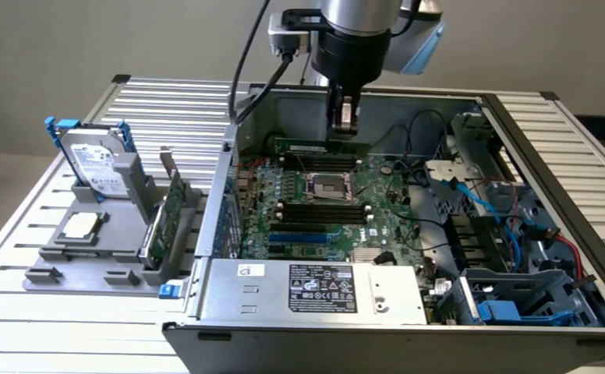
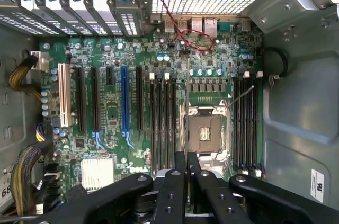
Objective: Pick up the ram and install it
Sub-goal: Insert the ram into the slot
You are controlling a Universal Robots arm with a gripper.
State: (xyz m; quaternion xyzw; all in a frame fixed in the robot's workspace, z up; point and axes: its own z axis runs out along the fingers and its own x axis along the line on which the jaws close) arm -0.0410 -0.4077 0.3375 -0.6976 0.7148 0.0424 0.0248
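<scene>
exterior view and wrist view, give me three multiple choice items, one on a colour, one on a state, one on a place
1. The rails on the hard drive are: A red, B blue, C yellow.
2. The memory slots on the motherboard are: A all filled, B taped over, C empty.
3. The ram is: A seated in a slot, B lying beside the hard drive, C held in the gripper above the motherboard.

Answers:
1 B, the drive's frame is blue in the exterior view.
2 C, the wrist view shows bare black slots on both sides of the socket.
3 C, the green stick hangs from the gripper inside the open case in the exterior view.
</scene>
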